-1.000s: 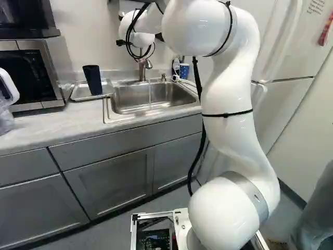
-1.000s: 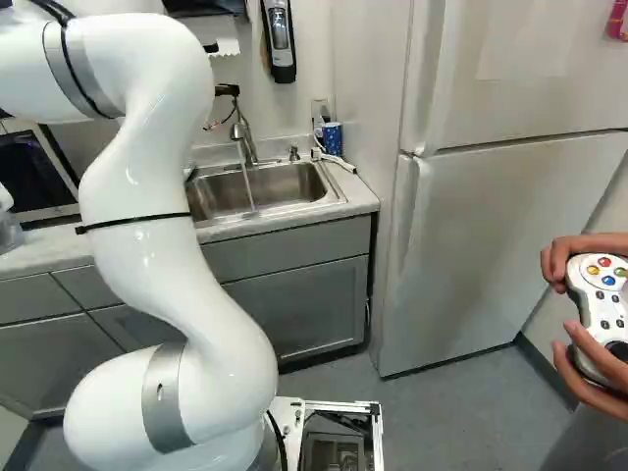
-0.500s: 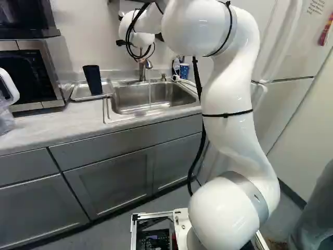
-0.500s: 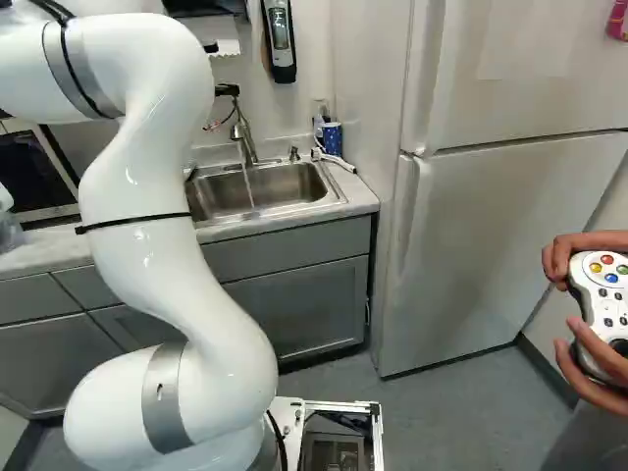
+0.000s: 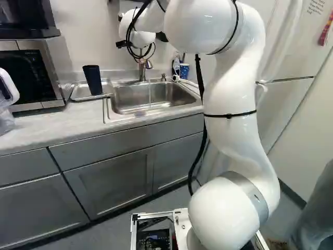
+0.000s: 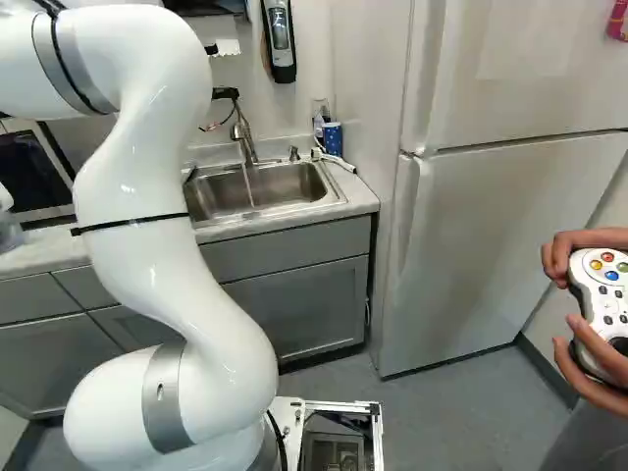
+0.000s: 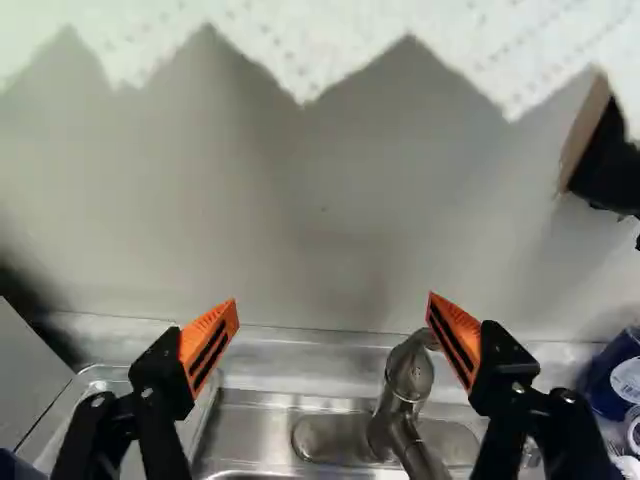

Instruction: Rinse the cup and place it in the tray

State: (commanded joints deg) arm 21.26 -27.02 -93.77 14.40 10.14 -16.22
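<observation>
Gripper wide, one faucet near

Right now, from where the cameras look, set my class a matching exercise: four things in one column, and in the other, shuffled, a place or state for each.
Things:
1. Dark cup
2. Faucet
3. Gripper
4. Blue spotted cup

Places and states:
A. Open, with nothing between its fingers
B. Beside the sink, near the fridge
C. Standing in the metal tray
D. Running water

Pairs: 1-C, 2-D, 3-A, 4-B
</observation>
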